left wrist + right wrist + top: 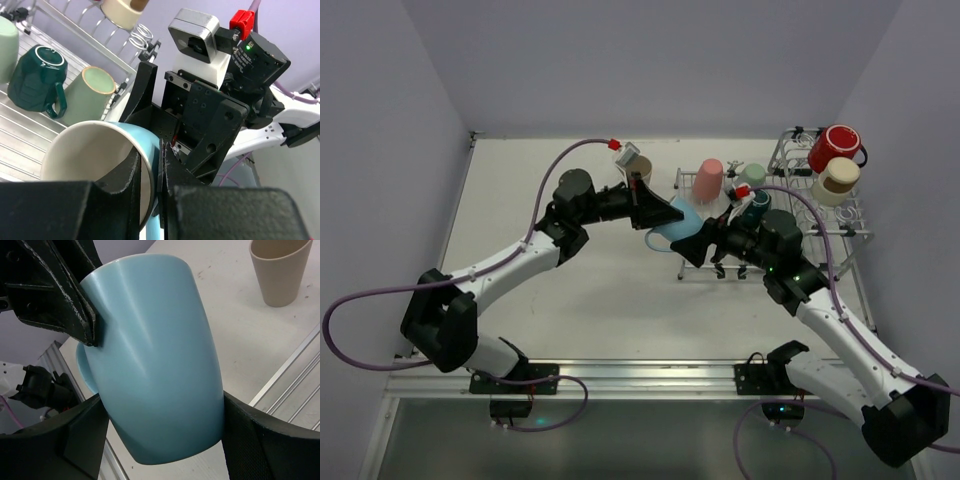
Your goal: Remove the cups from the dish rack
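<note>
A light blue mug point(672, 222) hangs in the air between my two grippers, just left of the dish rack point(842, 230). My left gripper point(663, 213) is shut on its rim, one finger inside and one outside point(150, 175). My right gripper point(698, 243) grips the mug's body point(155, 365) near the base, its fingers point(240, 435) pressing on both sides. On the rack stand a pink cup point(710, 178), a sage green cup point(753, 174), a dark teal mug point(752, 205), a red mug point(835, 147) and a cream cup point(838, 180).
A beige cup point(635, 168) stands on the table left of the rack, also in the right wrist view point(277, 270). The left wrist view shows the dark teal mug point(35, 77) and a sage green tumbler point(92, 95) lying on the rack's wires point(20, 125).
</note>
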### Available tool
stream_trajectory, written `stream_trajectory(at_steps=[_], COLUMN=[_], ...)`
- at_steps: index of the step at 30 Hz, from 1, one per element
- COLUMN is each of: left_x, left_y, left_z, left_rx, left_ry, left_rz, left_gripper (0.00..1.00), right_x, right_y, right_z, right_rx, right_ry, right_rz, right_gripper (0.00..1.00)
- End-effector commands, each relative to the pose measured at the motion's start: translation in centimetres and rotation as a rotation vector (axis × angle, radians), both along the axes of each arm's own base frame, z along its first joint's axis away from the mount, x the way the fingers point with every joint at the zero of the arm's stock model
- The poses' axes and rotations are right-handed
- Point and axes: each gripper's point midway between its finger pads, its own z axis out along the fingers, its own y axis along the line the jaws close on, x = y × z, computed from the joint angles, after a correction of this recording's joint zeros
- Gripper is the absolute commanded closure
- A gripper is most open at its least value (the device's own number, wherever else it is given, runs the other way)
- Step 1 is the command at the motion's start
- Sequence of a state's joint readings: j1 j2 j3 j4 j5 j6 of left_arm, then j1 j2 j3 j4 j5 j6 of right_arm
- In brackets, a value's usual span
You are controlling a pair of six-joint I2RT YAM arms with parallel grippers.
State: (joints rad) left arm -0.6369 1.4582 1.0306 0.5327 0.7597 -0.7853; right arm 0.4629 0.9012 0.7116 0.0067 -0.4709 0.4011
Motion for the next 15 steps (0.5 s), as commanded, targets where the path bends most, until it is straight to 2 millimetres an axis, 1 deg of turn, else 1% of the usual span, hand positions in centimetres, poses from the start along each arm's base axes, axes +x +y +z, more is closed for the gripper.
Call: stream_trajectory(at_steps=[1, 2, 3, 4, 5, 6, 7, 8, 9, 10, 12, 13, 15], left_x=[-0.8, -1.2, -1.4, -1.7, -1.7, -1.7, -1.4, -1.6, -1.3, -1.0, -0.2, 0.4, 1.1], left_y=[0.6, 1.1, 1.3, 1.8, 2.1, 2.4, 2.7, 3.2, 3.5, 4.2, 5.0, 5.7, 6.4], left_z=[3.2, 3.9, 3.8, 4.6, 4.8, 4.6, 4.6, 5.2, 4.8, 5.4, 5.0, 5.5, 5.2], left_rx=[-0.077, -0.093, -0.097, -0.112, -0.115, -0.103, -0.098, -0.099, -0.068, -0.069, -0.017, -0.014, 0.034], left_ry=[-0.103, -0.114, -0.108, -0.12, -0.121, -0.118, -0.118, -0.131, -0.129, -0.139, -0.136, -0.143, -0.146], left_rz=[0.054, 0.064, 0.07, 0.088, 0.105, 0.119, 0.154, 0.175, 0.202, 0.252, 0.32, 0.38, 0.437], left_gripper=[1.0, 1.0, 1.0, 1.0, 1.0, 1.0, 1.0, 1.0, 1.0, 1.0, 1.0, 1.0, 1.0], right_x=[1.5, 1.4, 1.4, 1.3, 1.3, 1.3, 1.3, 1.3, 1.3, 1.3, 1.3, 1.2, 1.1], right_y=[0.0, 0.1, 0.1, 0.3, 0.3, 0.4, 0.5, 0.6, 0.7, 0.9, 1.3, 1.4, 1.5], right_z=[3.0, 3.2, 3.2, 3.1, 3.1, 3.0, 3.0, 2.8, 2.7, 2.7, 2.2, 2.3, 1.9], right_rx=[0.098, 0.108, 0.114, 0.114, 0.115, 0.118, 0.12, 0.119, 0.12, 0.122, 0.117, 0.119, 0.115], right_ry=[-0.063, -0.069, -0.062, -0.054, -0.053, -0.049, -0.048, -0.039, -0.028, -0.022, 0.004, 0.007, 0.025], right_rz=[-0.067, -0.059, -0.059, -0.049, -0.046, -0.042, -0.039, -0.035, -0.029, -0.02, 0.003, 0.011, 0.021], right_gripper=[0.56, 0.48, 0.33, 0.26, 0.18, 0.07, 0.03, 0.01, 0.01, 0.01, 0.01, 0.01, 0.01])
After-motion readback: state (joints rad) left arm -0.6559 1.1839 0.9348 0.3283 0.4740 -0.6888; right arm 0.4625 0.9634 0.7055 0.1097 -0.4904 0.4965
